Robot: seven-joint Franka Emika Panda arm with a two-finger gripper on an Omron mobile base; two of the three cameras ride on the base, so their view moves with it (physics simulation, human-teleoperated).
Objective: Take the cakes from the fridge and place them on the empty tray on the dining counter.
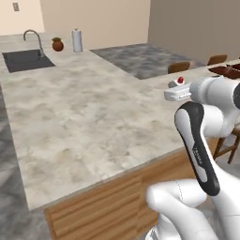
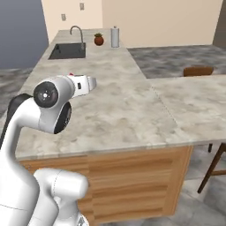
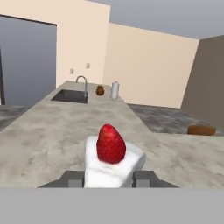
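One cake point(image 3: 112, 158) is in hand: the white slice with its red topping sits between the two dark fingertips of the gripper point(image 3: 112, 178), which is closed snugly against its sides and holds it up over the pale marble table point(image 2: 132, 106). From where I stand the arm reaches out level, the hand carrying the slice well above the stone — in the left base view the slice point(image 1: 179, 83) pokes up just beyond the white wrist. The step, as I judge it, is the carry to the empty tray on the dining counter, and no tray can be seen clearly from here, so the base probably has to turn or drive first. To do it well, I would keep the hand level so the red topping stays upright, keep the squeeze steady and no harder since the slice looks soft, move slowly enough that it does not swing loose, and lower it flat onto the tray before letting go. Counting what shows: one cake slice, one sink point(image 2: 67, 50) with one curved tap point(image 2: 77, 32), one small brown pot point(image 2: 99, 39), one pale cylinder like a paper-towel roll point(image 2: 115, 36) — and brown chairs along the far edge, two backs point(image 1: 179, 67) in the left base view. A dark brown tray point(image 1: 229, 71) peeks in at the right edge there; what it holds I cannot make out.
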